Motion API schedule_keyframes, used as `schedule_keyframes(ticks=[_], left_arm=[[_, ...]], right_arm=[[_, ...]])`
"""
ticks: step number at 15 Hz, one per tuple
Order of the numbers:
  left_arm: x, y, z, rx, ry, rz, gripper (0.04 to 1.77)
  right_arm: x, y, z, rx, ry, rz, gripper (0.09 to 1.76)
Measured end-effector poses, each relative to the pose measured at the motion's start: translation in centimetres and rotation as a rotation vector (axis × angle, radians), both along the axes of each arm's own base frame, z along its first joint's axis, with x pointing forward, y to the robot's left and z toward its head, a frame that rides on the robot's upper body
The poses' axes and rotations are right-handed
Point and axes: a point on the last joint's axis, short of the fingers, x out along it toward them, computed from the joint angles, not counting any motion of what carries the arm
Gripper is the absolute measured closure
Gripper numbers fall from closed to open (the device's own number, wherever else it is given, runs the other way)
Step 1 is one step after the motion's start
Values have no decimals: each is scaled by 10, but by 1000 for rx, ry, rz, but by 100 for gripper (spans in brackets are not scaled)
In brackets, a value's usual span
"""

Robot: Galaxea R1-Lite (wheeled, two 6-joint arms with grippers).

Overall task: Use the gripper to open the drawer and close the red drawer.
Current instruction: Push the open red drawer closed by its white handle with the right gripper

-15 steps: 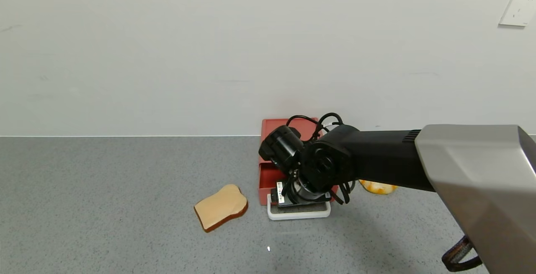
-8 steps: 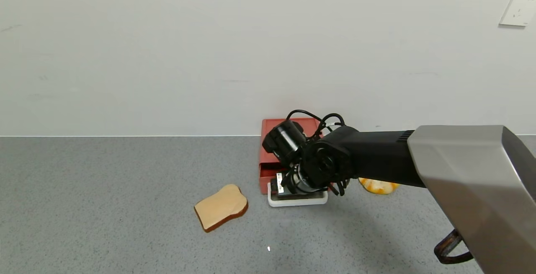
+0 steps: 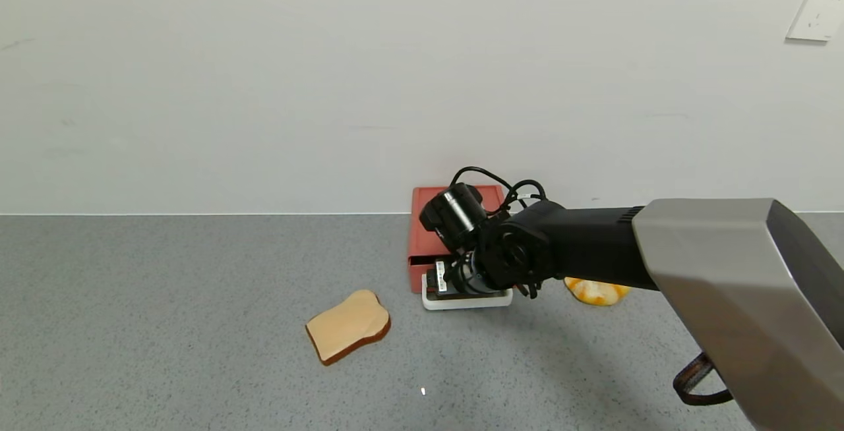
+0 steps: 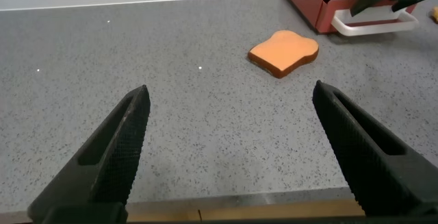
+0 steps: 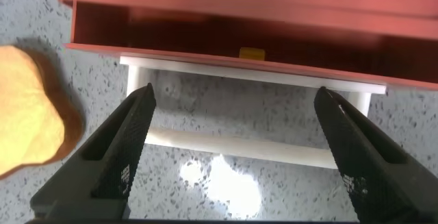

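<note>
Inspector: Presently, the red drawer (image 3: pixel 435 236) sits on the grey countertop (image 3: pixel 165 299) at the foot of the white wall (image 3: pixel 330 75), right of centre in the head view. Its tray is slid out only a little; a narrow dark gap shows under the box's top edge. The white loop handle (image 3: pixel 467 300) projects from the front, held up off the counter.

Clerk: And the right gripper (image 5: pixel 233 155)?

Inspector: It hangs directly over the handle, pointing down. In the right wrist view its two dark fingers (image 5: pixel 113 152) are spread wide apart, one to each side of the handle's loop (image 5: pixel 250 118), holding nothing. Whether the tips touch the handle cannot be told, but they are clear of the counter.

Clerk: Anything seen inside the tray?

Inspector: A small yellow item (image 5: pixel 251 53) shows in the gap, too small to identify.

Clerk: The left gripper (image 4: pixel 233 152)?

Inspector: Parked over the near part of the counter, well apart from the drawer, its jaws spread wide and empty. Its wrist view shows the drawer (image 4: pixel 321 1) and the right gripper far off.

Clerk: Other items?

Inspector: A slice of bread (image 3: pixel 347 325) lies flat on the counter near the drawer's left front corner, not touching it. An orange-yellow object (image 3: pixel 597 291) lies to the drawer's right, partly behind the right arm. A wall socket plate (image 3: pixel 815 12) sits high on the wall at right.
</note>
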Motion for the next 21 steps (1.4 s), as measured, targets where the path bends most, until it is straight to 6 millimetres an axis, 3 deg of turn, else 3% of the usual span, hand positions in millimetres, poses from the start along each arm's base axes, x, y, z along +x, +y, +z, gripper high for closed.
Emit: schedule_keyframes(ticks=[6,13,17,21], left_arm=[[0,0,0,-1,0,1,9],[0,0,0,-2,0,1,9],[0,0,0,-1,0,1,9],[0,0,0,-3,-1,3,9]], right_arm=[[12,-2,-3,9,-52,12,14],[12,-4,-1,4,-50,16,14],[-1,-12,30,3,-65,53,14],[-35,-41,94,52,-118,160,14]])
